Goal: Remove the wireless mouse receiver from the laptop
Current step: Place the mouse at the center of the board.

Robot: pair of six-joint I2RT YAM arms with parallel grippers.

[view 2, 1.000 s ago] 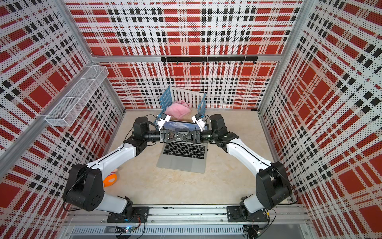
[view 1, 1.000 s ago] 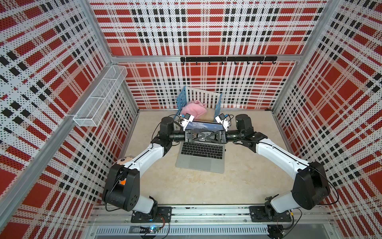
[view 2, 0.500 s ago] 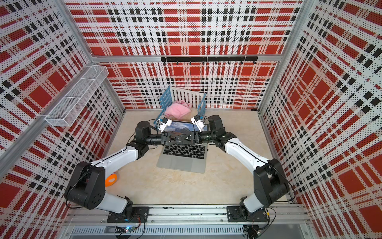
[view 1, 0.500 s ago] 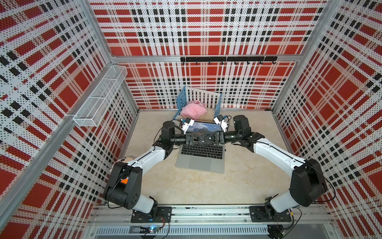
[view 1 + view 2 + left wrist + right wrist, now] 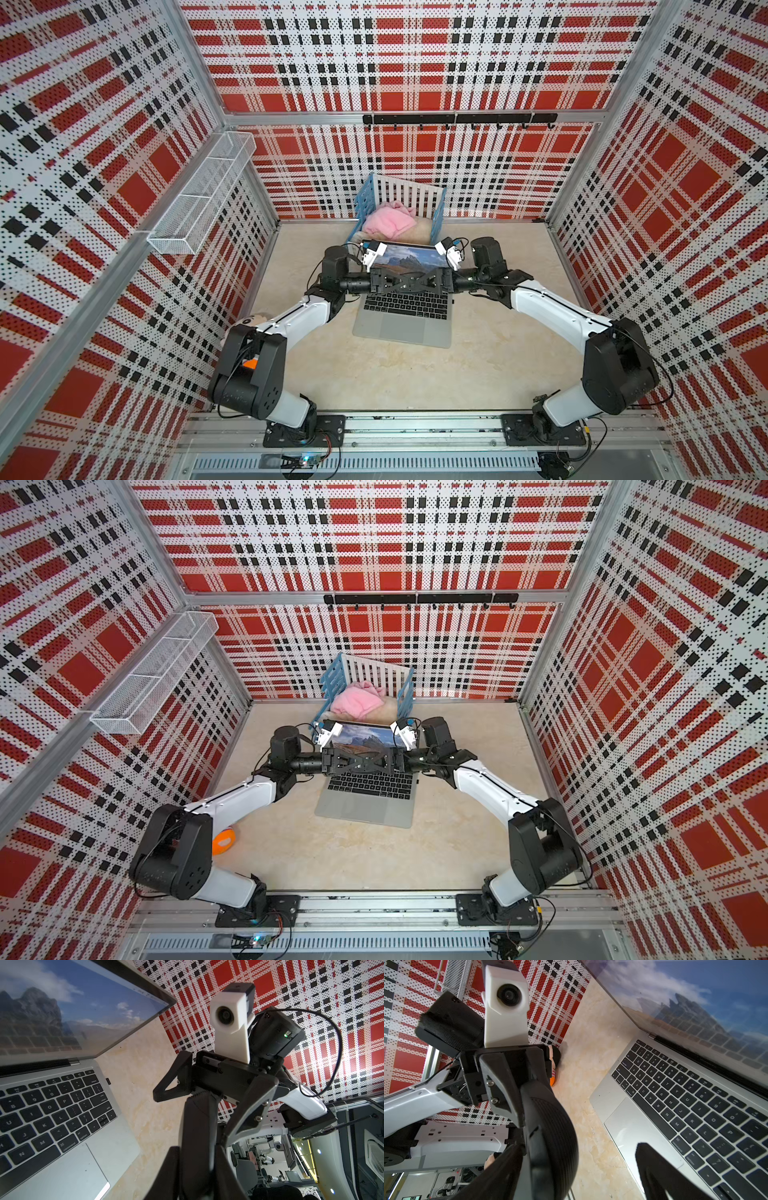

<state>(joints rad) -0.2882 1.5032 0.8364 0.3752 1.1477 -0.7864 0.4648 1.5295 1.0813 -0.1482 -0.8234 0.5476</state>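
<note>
The open silver-grey laptop (image 5: 401, 328) (image 5: 365, 808) (image 5: 116, 1136) (image 5: 623, 1126) sits mid-table with a mountain picture on its screen. The wireless mouse receiver (image 5: 108, 1081) is a tiny black stub plugged into the laptop's side edge near the hinge; both top views show it just clear of the right arm. Both grippers meet above the keyboard's back rows. My left gripper (image 5: 403, 281) (image 5: 358, 761) (image 5: 197, 1151) is shut on a black oval mouse (image 5: 197, 1126) (image 5: 554, 1126). My right gripper (image 5: 424, 283) (image 5: 380, 763) (image 5: 575, 1153) faces it, open wide around the mouse, one finger (image 5: 654, 1167) well clear of it.
A blue-and-white crib (image 5: 399, 195) (image 5: 365, 675) with pink cloth stands behind the laptop at the back wall. A wire basket (image 5: 199, 199) hangs on the left wall. An orange toy (image 5: 224, 841) lies beside the left arm's base.
My right gripper's jaws have spread wide apart, while the left stays shut on the mouse. Both grippers have shifted slightly toward the front, over the keyboard.
</note>
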